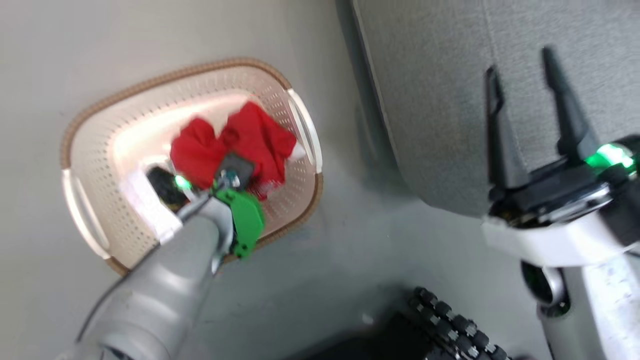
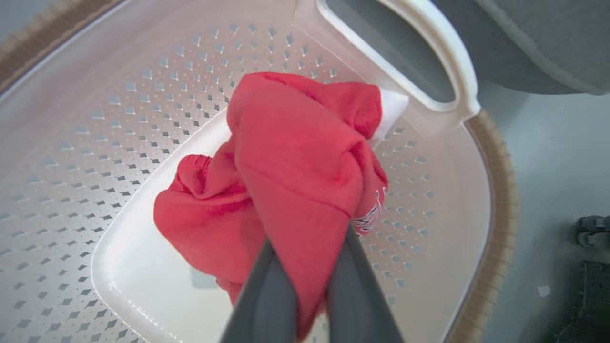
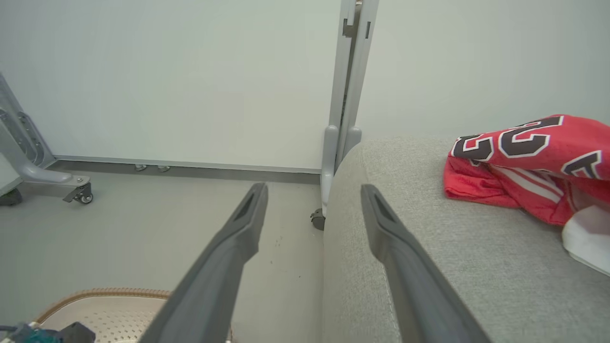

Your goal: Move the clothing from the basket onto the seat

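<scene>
one red jersey (image 2: 295,166) bunches inside the perforated plastic basket (image 2: 95,143).

The left arm (image 1: 165,280) stretched downward, left gripper (image 2: 310,237) clamped shut, while the right gripper (image 1: 521,62) hovered, fingers spread apart.

Three cameras, one shared basket.
Head camera looks steeply down on cream perforated plastic basket (image 1: 115,125) beside grey fabric sofa cushion (image 1: 440,100); left wrist camera peers closely into that basket; right wrist camera looks level along the cushion.
</scene>
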